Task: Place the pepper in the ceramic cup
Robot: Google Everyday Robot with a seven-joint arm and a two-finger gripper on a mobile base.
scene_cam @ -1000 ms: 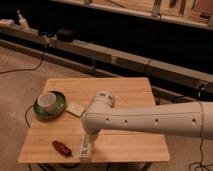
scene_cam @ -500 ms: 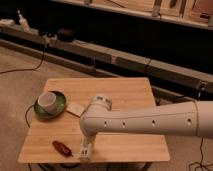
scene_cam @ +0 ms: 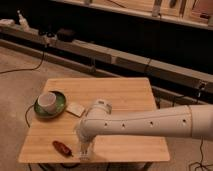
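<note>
A small dark red pepper (scene_cam: 61,148) lies on the wooden table (scene_cam: 125,95) near its front left corner. The white ceramic cup (scene_cam: 48,101) stands on a green saucer (scene_cam: 59,106) at the table's left edge. My gripper (scene_cam: 83,151) hangs pointing down over the front edge of the table, a short way right of the pepper and not touching it. It is open with nothing in it. The thick white arm (scene_cam: 150,122) comes in from the right across the front of the table.
A pale flat square piece (scene_cam: 76,109) lies just right of the saucer. Behind the table runs a long dark bench (scene_cam: 125,60) with cables and small devices. Cords trail over the carpet at the left.
The arm's elbow has sunk a little and shifted slightly left. The gripper stays almost in the same spot beside the pepper.
</note>
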